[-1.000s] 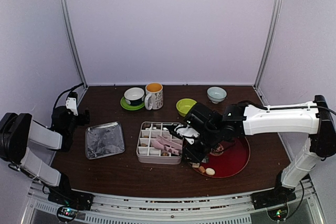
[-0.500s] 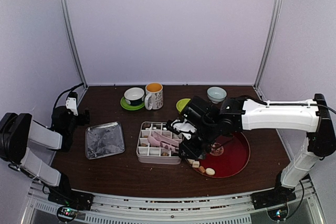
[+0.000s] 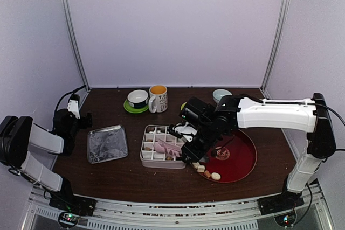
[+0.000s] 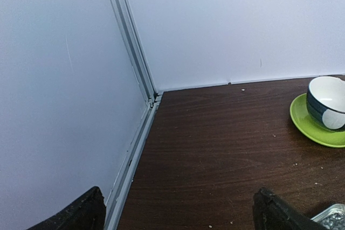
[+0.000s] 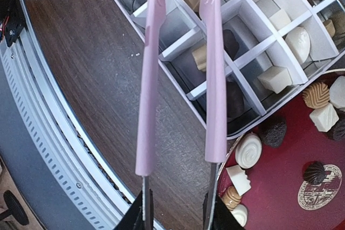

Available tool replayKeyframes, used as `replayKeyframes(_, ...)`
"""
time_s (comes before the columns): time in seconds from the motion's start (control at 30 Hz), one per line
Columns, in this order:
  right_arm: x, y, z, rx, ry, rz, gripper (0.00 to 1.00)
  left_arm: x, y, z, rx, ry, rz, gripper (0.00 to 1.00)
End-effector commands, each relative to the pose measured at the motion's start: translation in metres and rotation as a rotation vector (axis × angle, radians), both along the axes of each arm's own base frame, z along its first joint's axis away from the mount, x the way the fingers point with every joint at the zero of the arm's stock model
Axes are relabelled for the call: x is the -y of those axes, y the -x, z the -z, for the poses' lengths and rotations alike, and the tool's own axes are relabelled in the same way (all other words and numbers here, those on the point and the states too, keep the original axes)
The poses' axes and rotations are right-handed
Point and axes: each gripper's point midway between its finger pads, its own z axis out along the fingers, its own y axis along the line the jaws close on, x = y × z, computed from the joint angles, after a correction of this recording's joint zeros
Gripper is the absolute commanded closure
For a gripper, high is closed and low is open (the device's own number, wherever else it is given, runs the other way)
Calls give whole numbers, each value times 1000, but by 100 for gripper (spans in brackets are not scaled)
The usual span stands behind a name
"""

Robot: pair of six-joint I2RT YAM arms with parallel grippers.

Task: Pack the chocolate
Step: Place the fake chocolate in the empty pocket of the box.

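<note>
Gripping the pink tongs point(image 5: 214, 79) part-squeezed in my right gripper point(image 5: 177, 208), I cannot see their tips or any load. A skewed release could perch chocolate point(image 5: 275, 78) on a divider of the tin point(image 5: 175, 17).

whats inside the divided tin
Chocolates sit in several cells of the divided tin: white, tan and dark pieces; some cells look bare. The pink tongs cross above it and hide parts of a few cells.

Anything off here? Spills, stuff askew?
Only minor: pale crumbs dot the table near the green saucer. The chocolate in view sits on the red plate or in the box; none seen loose on the wood.
</note>
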Motion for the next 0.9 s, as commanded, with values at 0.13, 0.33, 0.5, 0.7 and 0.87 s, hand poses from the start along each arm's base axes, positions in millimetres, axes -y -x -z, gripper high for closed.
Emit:
replayKeyframes(0.13, -12, 0, -29, -119, -99, 138, 69, -2, -3, -18, 67, -9, 1, 2)
replayKeyframes(0.33, -10, -1, -32, -177, -90, 233, 70, -2, -3, -18, 67, -9, 1, 2)
replayKeyframes(0.5, -13, -2, -20, -232, -73, 303, 72, -2, -3, -18, 67, -10, 0, 2)
replayKeyframes(0.7, -21, -2, -15, -266, -69, 324, 72, -1, -3, -18, 67, -9, 1, 2)
replayKeyframes(0.87, -20, -3, -9, -282, -27, 344, 71, -1, -3, -18, 67, -9, 1, 2)
